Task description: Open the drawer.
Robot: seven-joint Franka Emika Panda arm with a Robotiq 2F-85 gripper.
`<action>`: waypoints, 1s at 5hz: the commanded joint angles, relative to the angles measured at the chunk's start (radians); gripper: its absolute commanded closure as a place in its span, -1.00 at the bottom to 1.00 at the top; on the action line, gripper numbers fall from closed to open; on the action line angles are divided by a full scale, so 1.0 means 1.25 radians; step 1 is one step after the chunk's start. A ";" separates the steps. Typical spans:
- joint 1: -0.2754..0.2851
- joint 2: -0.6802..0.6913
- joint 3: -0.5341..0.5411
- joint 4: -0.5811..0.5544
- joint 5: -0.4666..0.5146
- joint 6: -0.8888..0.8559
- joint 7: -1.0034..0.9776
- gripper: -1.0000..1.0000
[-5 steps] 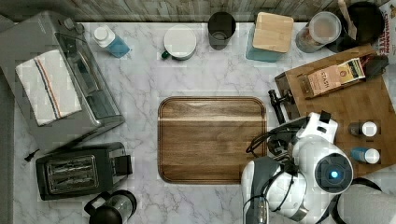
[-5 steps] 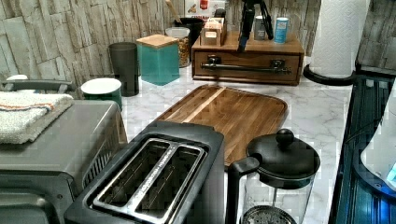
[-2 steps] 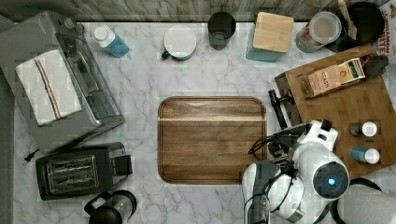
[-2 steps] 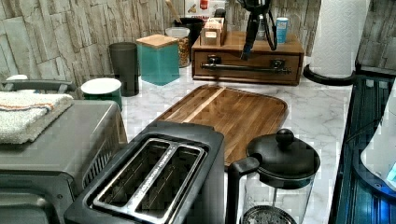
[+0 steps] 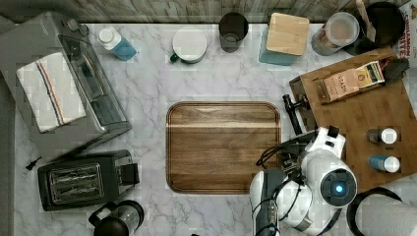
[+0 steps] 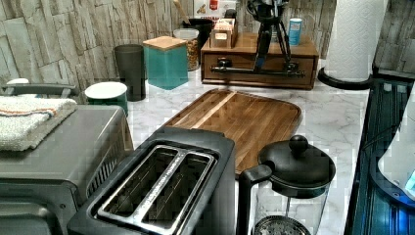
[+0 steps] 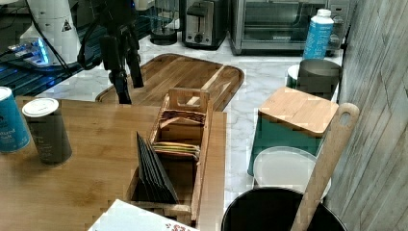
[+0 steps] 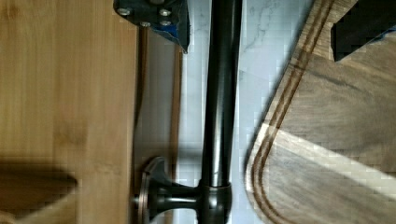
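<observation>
- Drawer (image 6: 258,63) sits shut in the bamboo box (image 5: 364,115), which stands at the top view's right, just beside the cutting board (image 5: 223,146).
- Gripper (image 8: 261,25) hangs with its fingers spread, one on each side of the black bar handle (image 8: 220,100), gripping nothing.

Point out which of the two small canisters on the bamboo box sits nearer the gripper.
The blue canister with the white lid; the dark brown one stands farther from the gripper.

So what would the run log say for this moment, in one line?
phase: approach | gripper: open, straddling handle | drawer: closed | cutting board: bare
</observation>
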 commanded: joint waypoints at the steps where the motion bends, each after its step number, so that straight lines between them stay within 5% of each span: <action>1: 0.003 0.109 0.024 -0.002 0.191 0.109 -0.189 -1.00; 2: 0.003 0.134 0.038 0.012 0.224 0.081 -0.183 -1.00; 4: 0.084 0.086 -0.033 0.004 0.087 0.024 -0.034 -1.00; 5: 0.099 0.056 -0.038 -0.013 0.110 0.002 -0.083 -1.00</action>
